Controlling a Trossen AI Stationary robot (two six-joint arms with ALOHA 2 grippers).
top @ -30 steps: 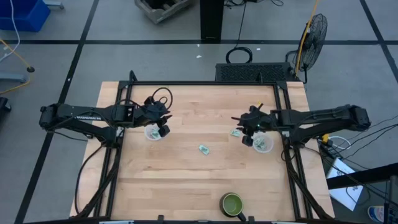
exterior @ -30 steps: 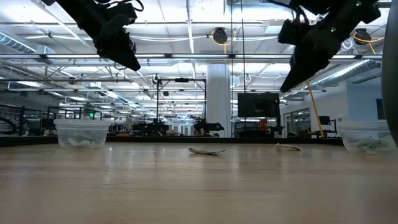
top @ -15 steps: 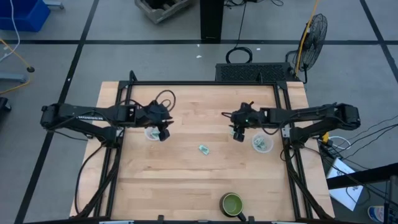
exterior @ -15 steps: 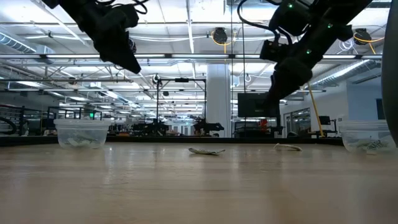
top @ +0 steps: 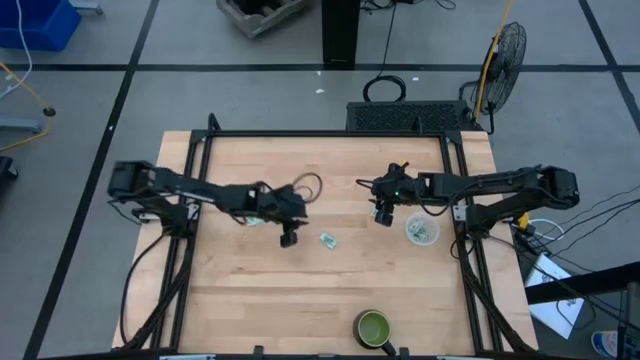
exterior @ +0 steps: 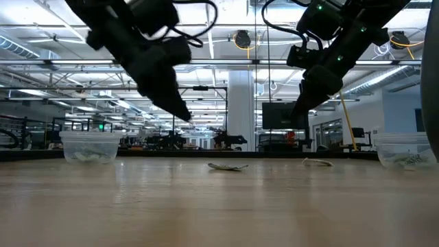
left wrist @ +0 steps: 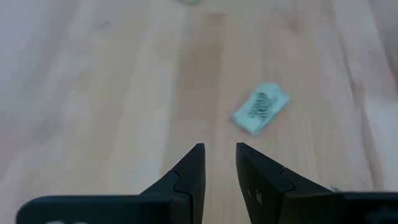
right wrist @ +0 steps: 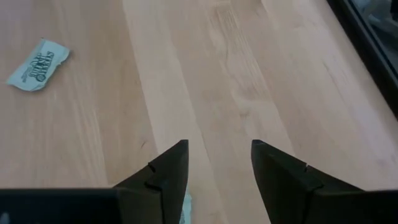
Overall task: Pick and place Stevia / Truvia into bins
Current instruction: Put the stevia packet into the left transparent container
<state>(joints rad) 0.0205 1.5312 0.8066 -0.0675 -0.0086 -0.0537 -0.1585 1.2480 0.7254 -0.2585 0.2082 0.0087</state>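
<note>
One pale green sachet [top: 327, 239] lies flat mid-table, also seen in the left wrist view [left wrist: 261, 109] and the low view [exterior: 228, 166]. My left gripper [top: 289, 238] hangs just to its left, above the wood, its fingers [left wrist: 219, 155] a narrow gap apart and empty. A second sachet [exterior: 317, 162] lies under my right gripper [top: 381, 215], which is open; a corner of that sachet [right wrist: 186, 210] shows between its fingers. The left cup [exterior: 89, 146] and the right cup [top: 421, 230] each hold sachets.
A dark mug, green inside, stands near the table's near edge, right of centre. A black frame [top: 330, 134] runs around the table top. Bare wood lies between the two sachets and the mug.
My left gripper has left the spot over the left cup, swung toward the table's right and near side, and dropped lower, ending beside the middle sachet. My right gripper moved left from over the right cup to above the second sachet, then stayed still. Both sachets have not moved.
</note>
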